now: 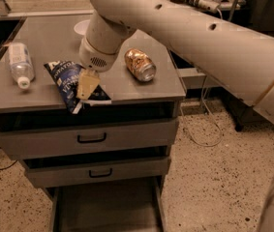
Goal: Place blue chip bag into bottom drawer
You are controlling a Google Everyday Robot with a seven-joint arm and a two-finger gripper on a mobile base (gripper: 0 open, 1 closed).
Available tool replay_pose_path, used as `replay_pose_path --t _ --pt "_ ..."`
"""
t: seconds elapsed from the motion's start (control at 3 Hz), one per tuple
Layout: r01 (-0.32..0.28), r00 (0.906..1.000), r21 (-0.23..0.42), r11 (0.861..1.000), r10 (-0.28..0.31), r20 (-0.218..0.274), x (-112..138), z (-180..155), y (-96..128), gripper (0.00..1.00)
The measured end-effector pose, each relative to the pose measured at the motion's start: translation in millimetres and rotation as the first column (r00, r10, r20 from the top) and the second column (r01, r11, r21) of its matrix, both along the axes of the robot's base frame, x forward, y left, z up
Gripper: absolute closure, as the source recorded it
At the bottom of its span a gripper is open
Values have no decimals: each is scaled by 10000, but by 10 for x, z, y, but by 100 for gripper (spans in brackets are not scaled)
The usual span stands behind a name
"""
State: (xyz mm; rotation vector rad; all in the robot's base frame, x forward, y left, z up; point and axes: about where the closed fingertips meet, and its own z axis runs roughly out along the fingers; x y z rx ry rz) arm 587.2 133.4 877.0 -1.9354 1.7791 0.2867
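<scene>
The blue chip bag [69, 84] is held up near the front edge of the gray cabinet top [49, 37], its lower corner hanging slightly over the edge. My gripper [86, 87] is shut on the bag's right side, its tan fingers [89, 83] pressed on it. The white arm reaches in from the upper right. The bottom drawer [107, 207] is pulled out below the cabinet, showing a flat gray floor and thin side rails.
A clear plastic bottle [19, 63] lies at the left of the cabinet top. A gold can [140, 64] lies on its side to the right of the bag. Two upper drawers [92, 138] with black handles are shut. Cables run at the right.
</scene>
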Motion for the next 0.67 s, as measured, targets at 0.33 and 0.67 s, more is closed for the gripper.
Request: replay_pose_path --t 0.33,0.67 --pt "0 10000 -3 10000 0 0 -1 0 -1 100" --pt "78 9997 -101 9999 -76 214 -191 117 -71 100"
